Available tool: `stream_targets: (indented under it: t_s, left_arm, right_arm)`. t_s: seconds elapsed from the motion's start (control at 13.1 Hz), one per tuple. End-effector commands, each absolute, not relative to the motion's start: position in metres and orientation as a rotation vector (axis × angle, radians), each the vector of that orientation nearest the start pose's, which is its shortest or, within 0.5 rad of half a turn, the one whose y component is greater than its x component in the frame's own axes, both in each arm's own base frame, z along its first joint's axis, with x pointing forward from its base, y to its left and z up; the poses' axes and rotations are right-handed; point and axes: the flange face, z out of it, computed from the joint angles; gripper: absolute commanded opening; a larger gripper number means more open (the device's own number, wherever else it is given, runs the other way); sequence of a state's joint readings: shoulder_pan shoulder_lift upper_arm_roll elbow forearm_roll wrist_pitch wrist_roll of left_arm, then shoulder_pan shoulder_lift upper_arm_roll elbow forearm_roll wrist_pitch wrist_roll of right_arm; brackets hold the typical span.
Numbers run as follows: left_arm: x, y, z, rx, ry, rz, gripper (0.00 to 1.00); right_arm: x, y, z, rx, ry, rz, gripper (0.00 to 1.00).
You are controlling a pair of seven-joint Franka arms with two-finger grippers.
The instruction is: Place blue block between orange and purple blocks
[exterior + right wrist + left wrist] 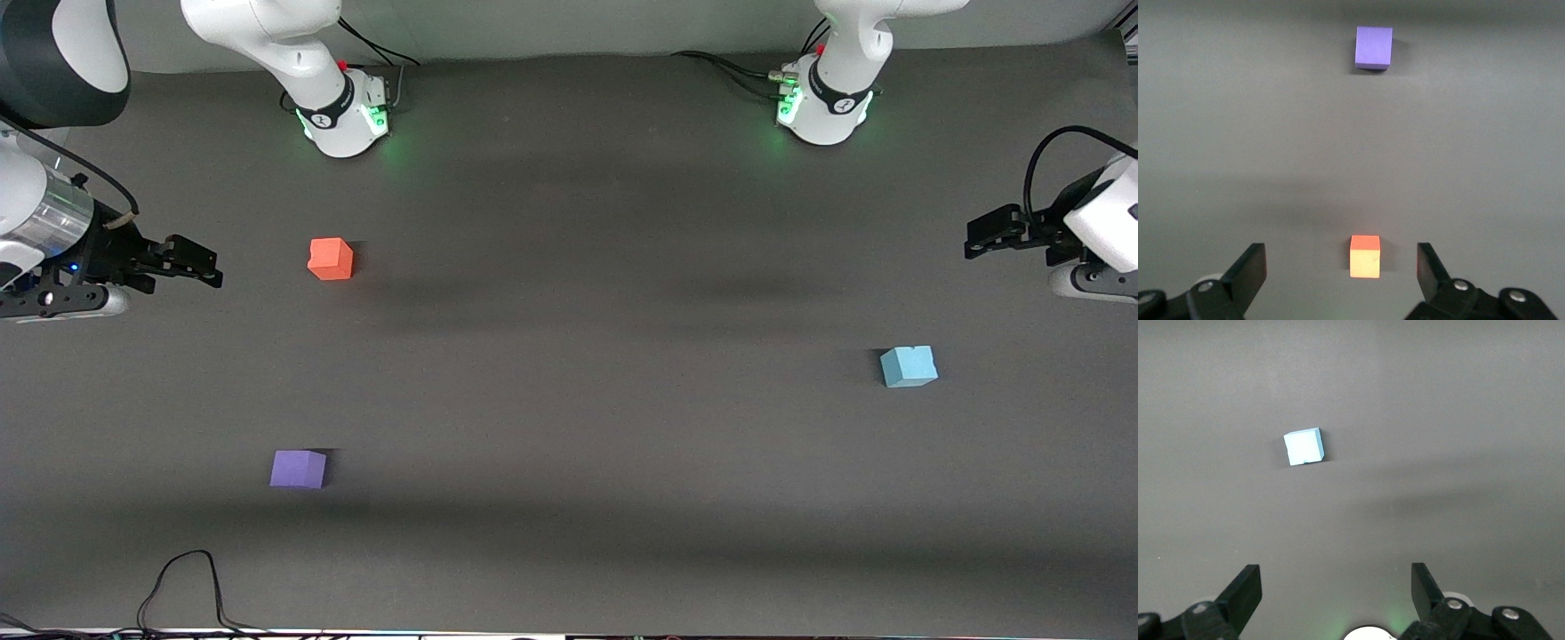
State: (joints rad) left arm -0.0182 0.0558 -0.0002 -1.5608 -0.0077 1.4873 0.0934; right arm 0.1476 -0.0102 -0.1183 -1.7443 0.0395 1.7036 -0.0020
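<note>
The blue block sat alone toward the left arm's end of the desk, well apart from the orange block and purple block. Your left end effector hung released; you needed to centre it squarely over that cube. The right end effector waited, released too.

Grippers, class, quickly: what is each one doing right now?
Left gripper: open, holding nothing, above the table near the blue block.
Right gripper: open, holding nothing, near the orange block.
</note>
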Motion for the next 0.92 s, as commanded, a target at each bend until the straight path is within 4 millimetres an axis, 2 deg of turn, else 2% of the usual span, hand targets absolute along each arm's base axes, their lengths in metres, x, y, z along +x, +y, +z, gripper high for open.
stream_targets:
  t_s: [0.0,0.31,0.46,0.69,0.84]
  left_arm:
    - [0.561,-0.01,0.597,-3.155,0.161,0.224,1.0]
    - [0.56,-0.007,0.594,-3.147,0.17,0.241,1.0]
    - [0.556,0.003,0.594,-3.133,0.19,0.246,1.0]
    - [0.544,0.051,0.587,-3.121,0.097,0.265,1.0]
    - [0.532,0.066,0.582,-3.118,0.12,0.265,1.0]
  right_arm:
    - [0.555,0.02,0.564,-3.11,-0.01,0.004,1.0]
    - [0.555,0.021,0.564,-3.11,-0.012,0.002,1.0]
    - [0.554,0.021,0.563,-3.108,-0.012,0.011,1.0]
    - [0.553,0.02,0.562,-3.107,-0.007,0.028,1.0]
    - [0.553,0.02,0.561,-3.104,-0.006,0.035,1.0]
